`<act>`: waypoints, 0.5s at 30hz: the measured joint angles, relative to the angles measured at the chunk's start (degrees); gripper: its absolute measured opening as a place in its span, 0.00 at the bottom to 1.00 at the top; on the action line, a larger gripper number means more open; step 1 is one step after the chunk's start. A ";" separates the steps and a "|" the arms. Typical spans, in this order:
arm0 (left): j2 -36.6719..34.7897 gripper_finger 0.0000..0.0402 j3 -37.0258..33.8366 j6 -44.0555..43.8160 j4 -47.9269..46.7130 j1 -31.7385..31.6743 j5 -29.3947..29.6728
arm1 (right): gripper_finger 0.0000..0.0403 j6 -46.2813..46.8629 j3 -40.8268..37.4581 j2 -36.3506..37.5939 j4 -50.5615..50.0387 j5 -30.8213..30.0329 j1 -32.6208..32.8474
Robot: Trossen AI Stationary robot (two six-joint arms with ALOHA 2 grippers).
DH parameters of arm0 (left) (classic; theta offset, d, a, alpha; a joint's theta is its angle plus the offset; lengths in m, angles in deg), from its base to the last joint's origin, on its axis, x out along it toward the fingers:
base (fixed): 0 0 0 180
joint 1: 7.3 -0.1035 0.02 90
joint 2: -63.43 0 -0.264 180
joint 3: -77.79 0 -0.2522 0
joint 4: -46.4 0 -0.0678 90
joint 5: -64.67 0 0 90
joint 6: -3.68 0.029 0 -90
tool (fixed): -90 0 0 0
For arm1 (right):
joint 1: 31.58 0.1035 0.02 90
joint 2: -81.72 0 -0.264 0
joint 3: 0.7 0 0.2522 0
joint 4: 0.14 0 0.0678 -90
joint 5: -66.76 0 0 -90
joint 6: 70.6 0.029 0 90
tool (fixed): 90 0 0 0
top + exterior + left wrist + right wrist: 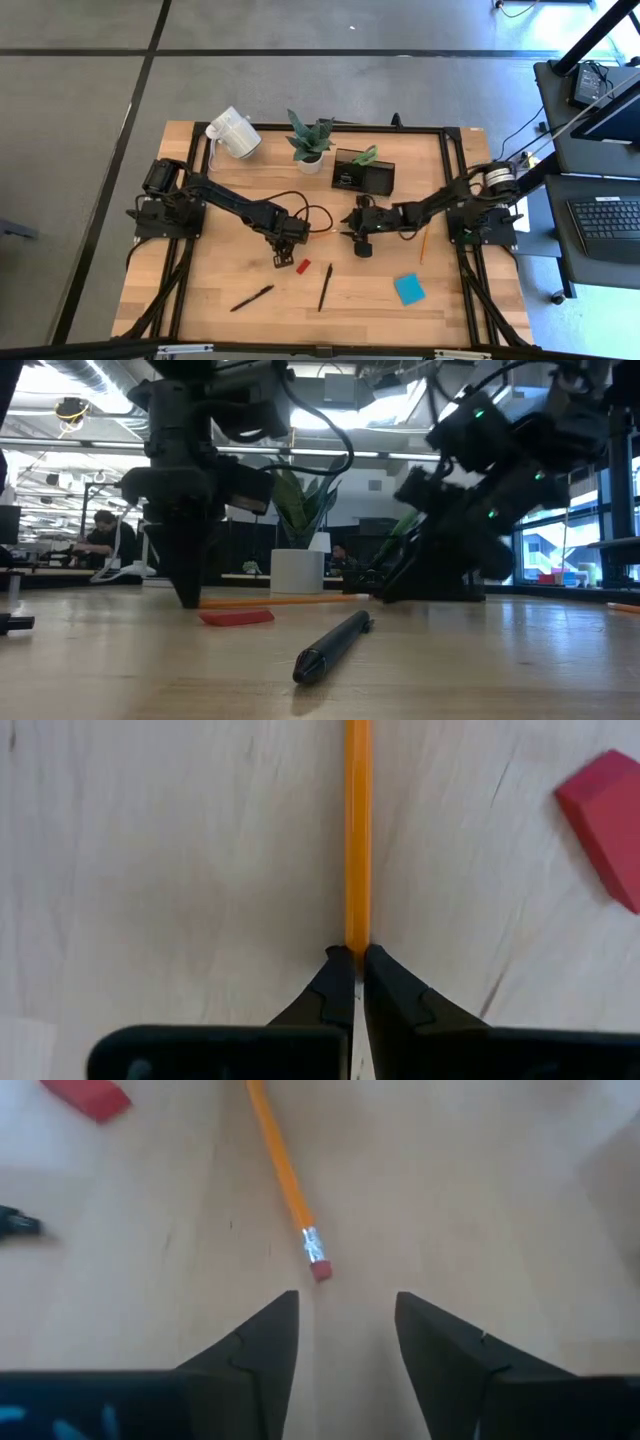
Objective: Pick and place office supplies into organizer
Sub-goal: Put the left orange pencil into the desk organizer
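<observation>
Our left gripper [352, 958] pinches the pencil [357, 830]; right gripper [345, 1330] gapes just short of its eraser, bare table [480, 1200] around.

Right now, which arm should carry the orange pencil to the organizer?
Right. The left gripper's fingers are already shut on the orange pencil. The right gripper is closing on the pencil's eraser end, to take it over.

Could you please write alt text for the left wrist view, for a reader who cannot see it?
The left gripper is shut on the end of an orange pencil lying on the pale wooden table. A small red block lies off to one side.
</observation>
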 joint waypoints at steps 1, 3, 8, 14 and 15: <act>0.02 0.01 0.00 0.00 0.23 0.11 0.34 | 0.42 -0.06 0.83 -1.42 -0.02 0.00 0.00; 0.04 0.01 -0.02 -0.04 0.59 0.23 0.58 | 0.42 -0.36 2.55 -3.67 0.26 0.02 0.00; 0.09 0.01 -0.02 -0.42 1.48 0.38 1.05 | 0.42 -1.31 5.77 -7.11 0.94 2.64 -0.09; 0.13 0.01 -0.02 -0.78 1.86 0.40 1.53 | 0.42 -2.62 6.39 -7.34 0.38 3.73 -0.10; 0.13 0.01 -0.02 -0.88 1.90 0.40 1.53 | 0.41 -2.58 6.41 -7.34 0.23 3.87 -0.11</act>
